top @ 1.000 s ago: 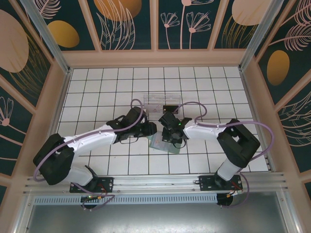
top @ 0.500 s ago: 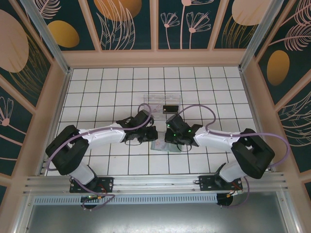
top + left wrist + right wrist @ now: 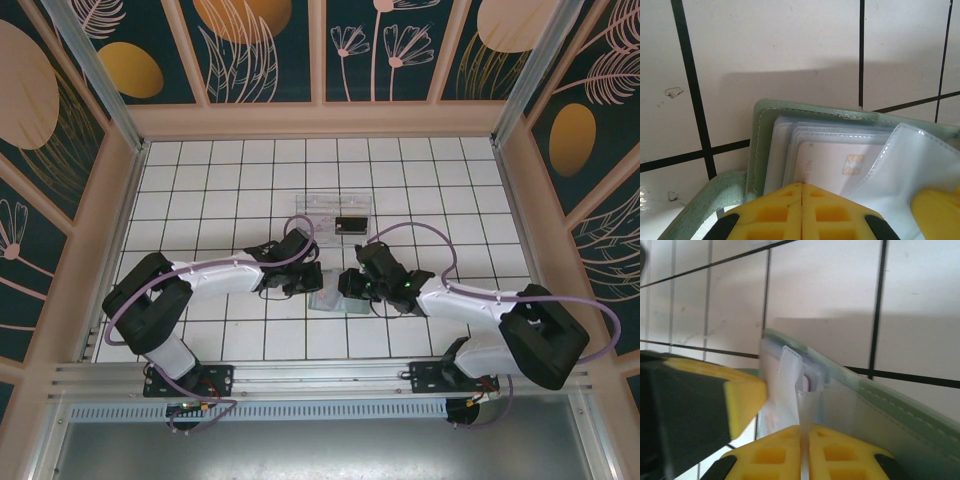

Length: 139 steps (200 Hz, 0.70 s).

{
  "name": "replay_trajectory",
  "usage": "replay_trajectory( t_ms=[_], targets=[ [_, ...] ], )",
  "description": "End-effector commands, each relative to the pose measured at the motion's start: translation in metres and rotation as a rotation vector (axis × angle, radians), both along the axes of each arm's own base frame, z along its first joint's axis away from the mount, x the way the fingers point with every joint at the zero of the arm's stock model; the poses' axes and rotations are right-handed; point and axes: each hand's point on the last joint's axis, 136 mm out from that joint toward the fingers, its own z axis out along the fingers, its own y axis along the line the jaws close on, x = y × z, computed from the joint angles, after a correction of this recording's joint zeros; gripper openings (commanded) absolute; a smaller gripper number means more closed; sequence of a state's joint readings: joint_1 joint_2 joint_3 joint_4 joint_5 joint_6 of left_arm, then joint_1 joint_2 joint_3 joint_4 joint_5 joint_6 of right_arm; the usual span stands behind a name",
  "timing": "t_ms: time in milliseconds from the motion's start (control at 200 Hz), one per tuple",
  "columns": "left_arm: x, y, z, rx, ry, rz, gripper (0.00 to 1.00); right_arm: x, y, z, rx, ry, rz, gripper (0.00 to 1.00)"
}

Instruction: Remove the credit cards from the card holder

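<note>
The grey-green card holder [image 3: 331,300] lies open on the tiles between both grippers. In the left wrist view its green cover [image 3: 758,150] frames clear pockets, and a pale pinkish-white credit card [image 3: 840,161] with a gold chip sits in them. My left gripper [image 3: 802,184] [image 3: 315,283] is shut just over that card. My right gripper [image 3: 805,428] [image 3: 346,287] is shut on a clear pocket flap [image 3: 808,407], lifting it upright; this flap [image 3: 905,165] stands over the card. A black credit card [image 3: 350,224] lies in the clear tray.
The clear plastic tray [image 3: 322,205] sits a tile or two behind the wallet. Wooden side walls [image 3: 118,200] bound the tiled floor, and a metal rail [image 3: 320,378] runs along the near edge. Purple cables [image 3: 420,235] loop over both arms.
The left gripper has closed just over the pale card. The left gripper has moved lower and the right one higher, the right elbow swinging out to the right. The right gripper still grips the flap.
</note>
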<state>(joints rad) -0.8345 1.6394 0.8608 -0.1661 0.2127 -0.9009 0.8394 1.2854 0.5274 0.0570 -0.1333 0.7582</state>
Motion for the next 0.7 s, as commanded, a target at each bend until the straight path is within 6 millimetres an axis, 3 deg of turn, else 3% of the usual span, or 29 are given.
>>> replay_trajectory(
  t_ms=[0,245,435,691],
  targets=[
    [0.004,-0.008,0.005,-0.012,-0.006,-0.002,0.08,-0.001,0.012,0.015,0.079,-0.068,0.072,0.12],
    [0.001,-0.008,-0.001,-0.01,0.017,-0.006,0.08,-0.004,0.014,0.016,0.094,-0.093,0.109,0.12],
    [-0.006,-0.023,0.008,-0.079,0.027,-0.09,0.1,-0.004,0.015,0.016,0.098,-0.1,0.11,0.13],
    [-0.013,-0.032,0.006,-0.114,0.062,-0.144,0.12,0.003,0.004,0.01,0.023,-0.072,0.043,0.3]
  ],
)
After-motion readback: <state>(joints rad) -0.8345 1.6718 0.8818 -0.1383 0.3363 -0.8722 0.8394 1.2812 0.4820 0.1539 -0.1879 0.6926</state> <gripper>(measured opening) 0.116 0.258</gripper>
